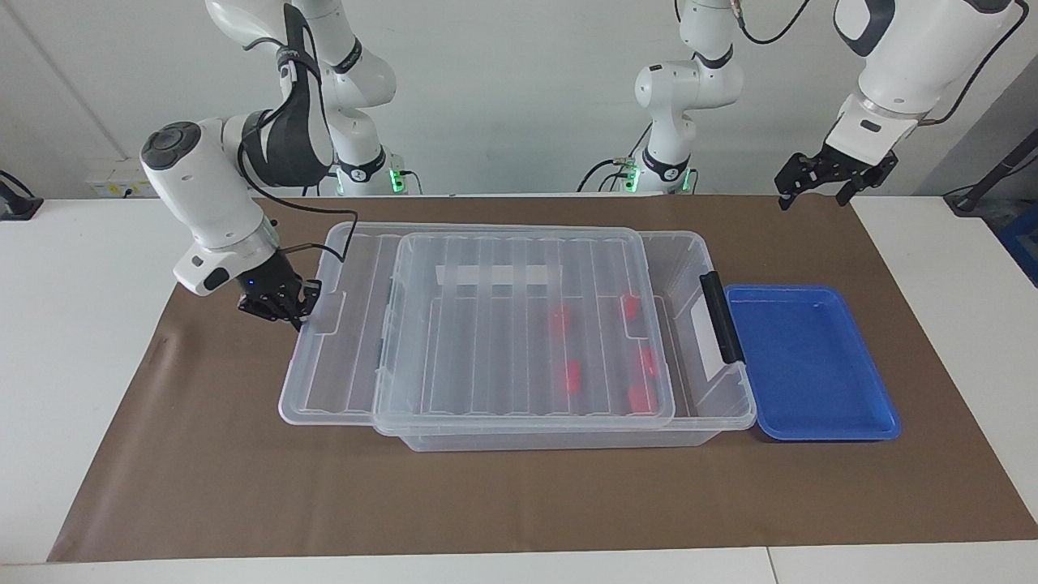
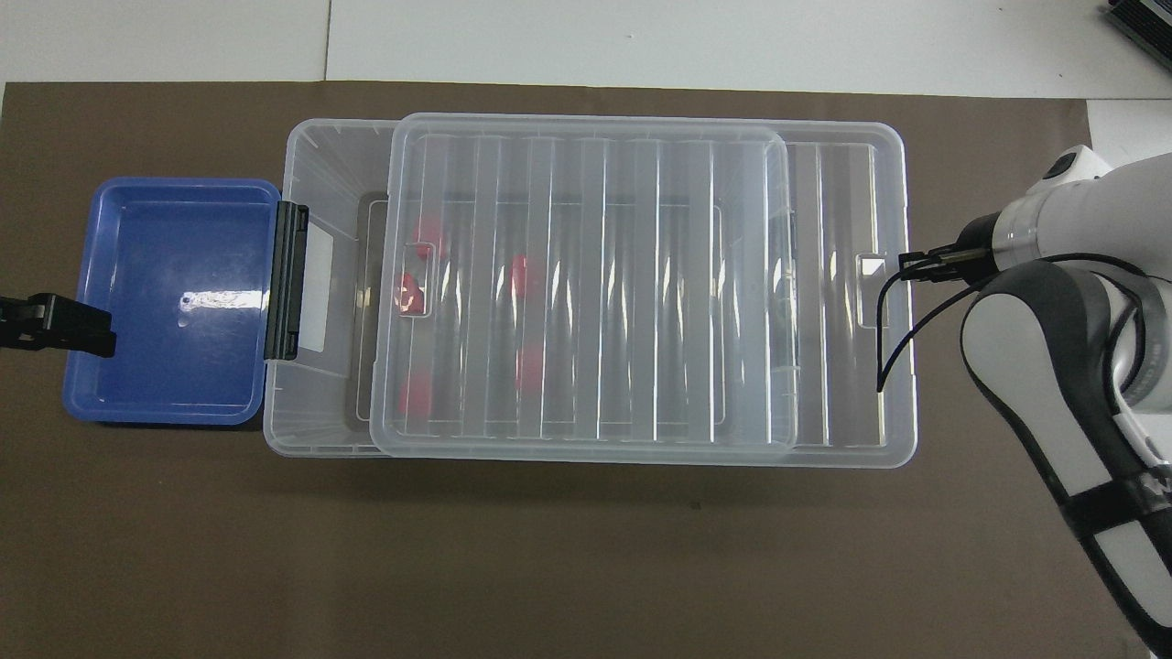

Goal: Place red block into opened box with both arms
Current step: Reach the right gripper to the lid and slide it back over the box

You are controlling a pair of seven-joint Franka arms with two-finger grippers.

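The five small bright red plastic blocks [image 1: 641, 397] sit on the floor of the large transparent plastic storage box [image 1: 689, 268], and every one of them shows only as a blurred red smear through the ribbed clear lid [image 2: 586, 275] lying across the top. From overhead, one block [image 2: 409, 291] reads fairly clearly near the lid's edge; the rest are faint patches whose stepped shape cannot be made out.

The lid covers most of the box, leaving an uncovered strip at the left arm's end, beside the black latch handle [image 1: 720, 316] and its white strip. At the right arm's end the lid juts out past the box, overhanging the brown mat [image 1: 243, 487].

The right gripper [image 1: 302, 312] is down at that overhanging end, fingers clenched at the lid's edge tab. Whether plastic is pinched between them or merely pressed against cannot be told: the black fingers merge with the clear rim. A black cable loops over the corner there, and overhead the white right arm blocks that end of the table.

The left gripper [image 1: 819, 185] hangs high over the blue tray by the left arm's end, fingers spread and holding nothing. Overhead, only its black tip [image 2: 64, 325] pokes in at the frame's edge over the shallow blue plastic tray [image 1: 811, 357], the rest cut off. That tray sits touching the box's latch end.
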